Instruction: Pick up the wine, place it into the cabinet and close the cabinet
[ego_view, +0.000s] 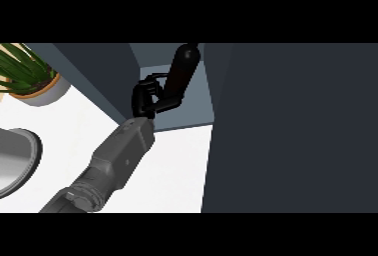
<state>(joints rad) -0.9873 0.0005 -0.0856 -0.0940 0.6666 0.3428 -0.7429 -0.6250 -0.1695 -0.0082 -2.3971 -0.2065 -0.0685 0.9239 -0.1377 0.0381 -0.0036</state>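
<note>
L hand (146, 97) was curled round the wine (181, 70), gripping low on its body, w/ the bottle held in the open mouth of the cabinet (177, 122), betw the dark L wall & the big dark door (288, 125) at R. Long axis ran nearly straight up the view, neck end toward the top, tipped a bit R, base down by the hand. Couldn't tell if it touched the shelf. Potted plant (29, 75) & metal basin (15, 155) sat far L on the white counter (173, 170)
</note>
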